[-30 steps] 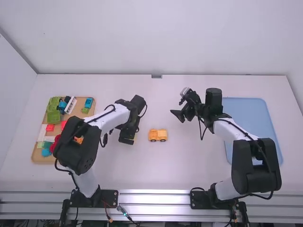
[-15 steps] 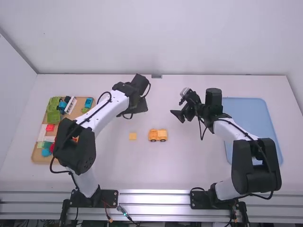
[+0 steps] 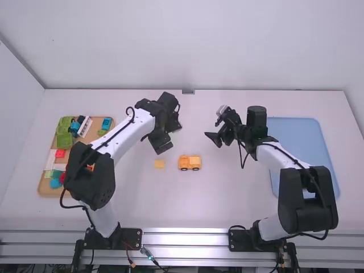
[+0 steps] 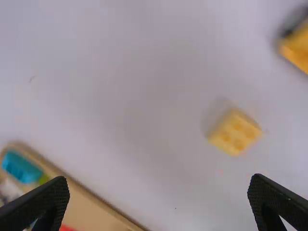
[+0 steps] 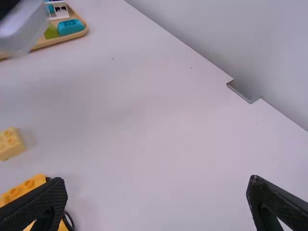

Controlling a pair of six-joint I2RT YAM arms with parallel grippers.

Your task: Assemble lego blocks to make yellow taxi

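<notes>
Fingers wide, the left gripper [image 3: 170,137] hangs above the desk [image 3: 227,196] near a yellow block [image 3: 159,164]. The right gripper [image 3: 212,121], also spread wide, hangs beyond the yellow vehicle [image 3: 189,162].

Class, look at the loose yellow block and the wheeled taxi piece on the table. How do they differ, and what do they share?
The yellow block is a small, plain box; the taxi piece is longer and bigger. The block has no wheels, while the taxi piece has wheels at its side. The block is paler yellow, the taxi piece a deeper orange-yellow. Both have studs on top and rest on the table, not touching.
</notes>
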